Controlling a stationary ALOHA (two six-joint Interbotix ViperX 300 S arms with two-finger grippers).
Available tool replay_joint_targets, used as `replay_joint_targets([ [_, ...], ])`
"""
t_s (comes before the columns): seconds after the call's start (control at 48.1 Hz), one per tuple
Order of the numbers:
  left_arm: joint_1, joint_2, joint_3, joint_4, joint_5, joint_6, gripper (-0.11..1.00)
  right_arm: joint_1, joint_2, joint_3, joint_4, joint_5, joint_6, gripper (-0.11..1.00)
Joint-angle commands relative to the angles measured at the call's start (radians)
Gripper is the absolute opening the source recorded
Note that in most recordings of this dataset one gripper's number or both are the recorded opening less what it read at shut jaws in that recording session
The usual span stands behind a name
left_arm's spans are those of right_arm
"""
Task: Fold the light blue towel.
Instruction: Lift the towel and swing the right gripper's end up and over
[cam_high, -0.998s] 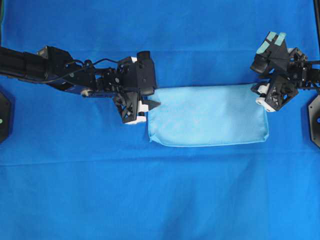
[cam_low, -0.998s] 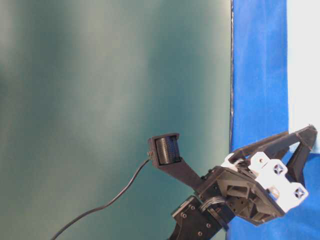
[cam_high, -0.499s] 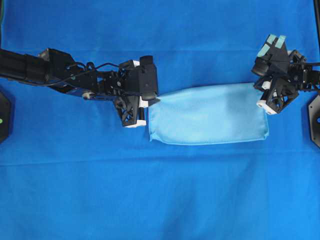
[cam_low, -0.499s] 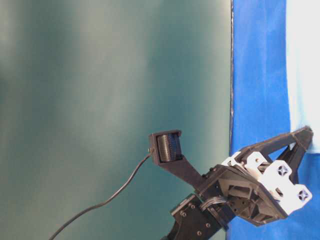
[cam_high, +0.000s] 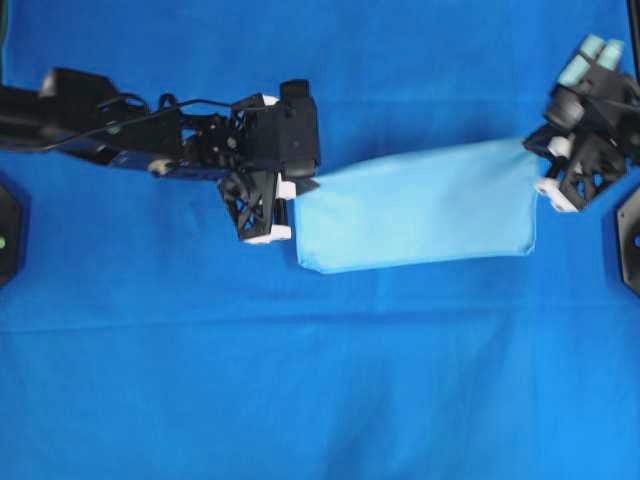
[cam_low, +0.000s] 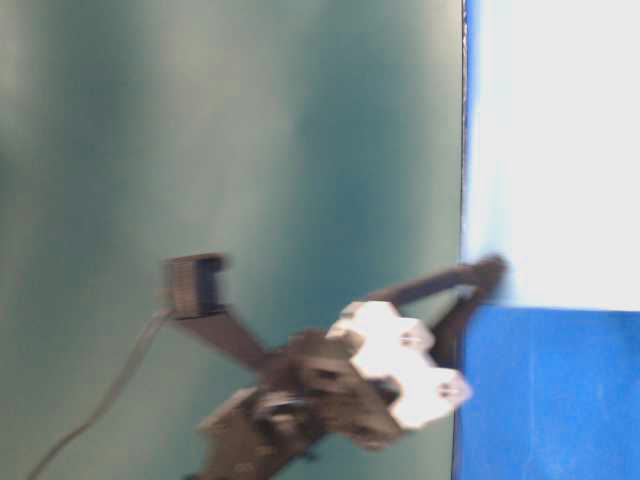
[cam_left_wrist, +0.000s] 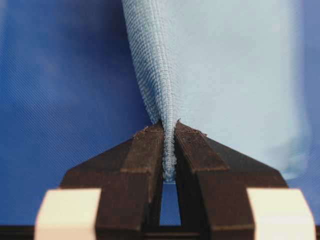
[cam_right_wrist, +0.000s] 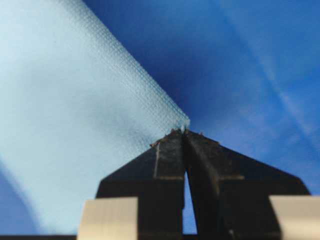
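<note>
The light blue towel (cam_high: 415, 205) is a folded oblong in the middle of the overhead view, its far edge raised off the cloth. My left gripper (cam_high: 296, 187) is shut on the towel's far left corner. In the left wrist view the towel (cam_left_wrist: 210, 65) is pinched between the jaws of the left gripper (cam_left_wrist: 169, 131). My right gripper (cam_high: 537, 150) is shut on the far right corner. The right wrist view shows the towel (cam_right_wrist: 75, 125) with its corner tip caught at the right gripper (cam_right_wrist: 184, 132). In the table-level view the towel (cam_low: 550, 150) is a pale blur.
The dark royal-blue table cloth (cam_high: 320, 380) covers the whole table. Black mounts sit at the left edge (cam_high: 8, 225) and the right edge (cam_high: 630, 235). The left arm (cam_high: 110, 130) stretches in from the left. A green backdrop (cam_low: 230, 150) fills the table-level view.
Both grippers have shut on the towel's far corners and lifted them. The far edge has risen off the table cloth and both arms have moved up.
</note>
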Motion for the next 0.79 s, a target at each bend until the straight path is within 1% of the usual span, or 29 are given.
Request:
replay_joint_targets([
  [0.0,0.000,-0.072,-0.029,0.002,0.018,0.003,0.02,0.028,-0.092,-0.032,0.002,0.048,0.006,0.02],
  [0.187,0.000,-0.101,-0.032,0.000,0.044,0.003,0.02,0.066,-0.216,-0.043,0.017,0.123,0.009,0.02],
  [0.312,0.002,-0.101,-0.035,0.002,0.061,0.003,0.02,0.071,-0.225,-0.044,0.023,0.135,0.008,0.02],
  [0.457,0.000,-0.109,-0.028,0.000,0.078,0.003,0.02,0.071,-0.176,-0.038,0.023,0.107,0.011,0.02],
  [0.603,0.000,-0.121,-0.015,0.000,0.075,-0.009,0.02,0.071,-0.114,-0.041,0.018,0.038,0.011,0.02],
  [0.686,-0.008,-0.123,-0.011,0.000,0.067,-0.011,0.02,0.060,-0.071,-0.054,0.005,0.000,0.009,0.02],
  [0.769,-0.038,-0.123,-0.009,0.000,0.041,-0.011,0.02,0.029,-0.031,-0.075,-0.020,-0.029,0.006,0.02],
])
